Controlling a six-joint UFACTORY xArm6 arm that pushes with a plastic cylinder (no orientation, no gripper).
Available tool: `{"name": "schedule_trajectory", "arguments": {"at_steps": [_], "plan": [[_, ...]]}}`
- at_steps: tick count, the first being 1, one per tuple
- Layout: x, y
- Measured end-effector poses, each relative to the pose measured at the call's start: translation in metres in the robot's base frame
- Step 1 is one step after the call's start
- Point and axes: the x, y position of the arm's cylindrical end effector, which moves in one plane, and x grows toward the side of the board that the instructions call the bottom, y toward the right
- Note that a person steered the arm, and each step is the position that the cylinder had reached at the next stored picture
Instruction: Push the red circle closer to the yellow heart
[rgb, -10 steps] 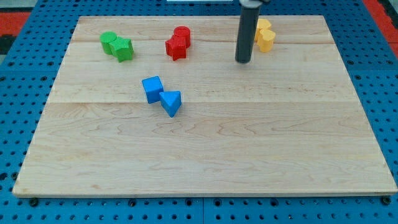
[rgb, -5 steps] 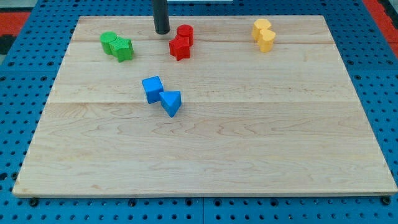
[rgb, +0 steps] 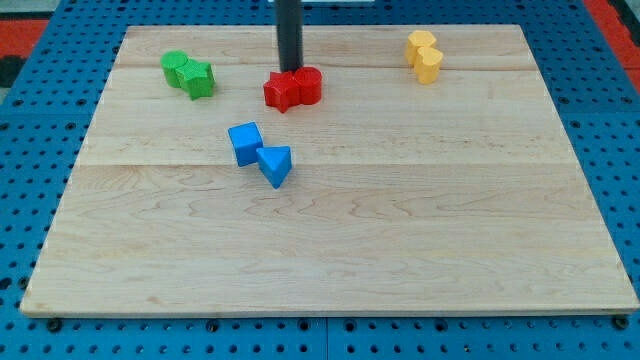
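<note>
The red circle (rgb: 308, 86) lies near the board's top middle, touching a red star (rgb: 281, 91) on its left. My tip (rgb: 290, 71) stands just above the two red blocks, at the seam between them, touching or nearly touching them. The yellow heart (rgb: 430, 64) sits at the top right, pressed against a second yellow block (rgb: 421, 44) just above it. The red circle is well to the left of the yellow heart.
Two green blocks (rgb: 188, 73) sit together at the top left. A blue cube (rgb: 245, 143) and a blue triangle (rgb: 275, 164) touch each other left of centre. The wooden board (rgb: 330, 250) lies on a blue pegboard.
My tip swept from beside the yellow blocks to the left of the red blocks, then came back right above them. The red circle and star shifted down and now lie side by side.
</note>
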Motion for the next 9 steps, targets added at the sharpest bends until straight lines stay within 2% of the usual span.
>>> {"name": "schedule_trajectory", "arguments": {"at_steps": [1, 2, 3, 4, 5, 6, 8, 9], "plan": [[0.026, 0.022], [0.030, 0.043], [0.041, 0.001], [0.067, 0.083], [0.060, 0.084], [0.043, 0.049], [0.008, 0.112], [0.019, 0.171]]}}
